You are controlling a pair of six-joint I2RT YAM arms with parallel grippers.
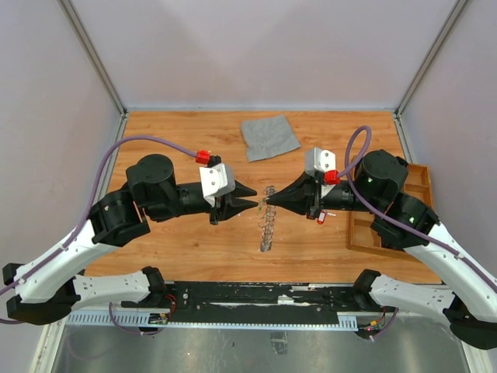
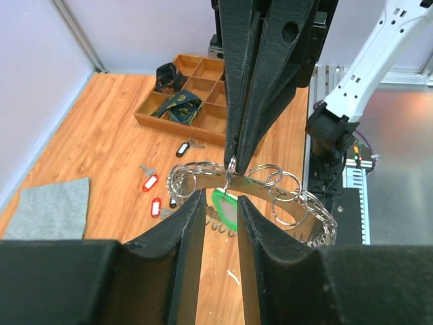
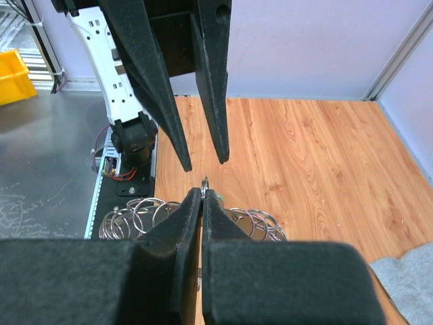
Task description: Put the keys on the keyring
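Well, the left claw [image 1: 255, 199] hovers with fingers apart (a clear gap shows) above the counter [image 1: 171, 256]. Beneath the meeting tips lies the keyring [image 1: 268, 230], and the right claw [image 1: 270, 202] is pinched on a small loop of it.

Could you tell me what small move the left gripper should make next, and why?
Probably close the left gripper on the green key tag: its fingers stand open with the tag between them, while the right gripper is shut on a small loop of the keyring, seemingly ready for threading.
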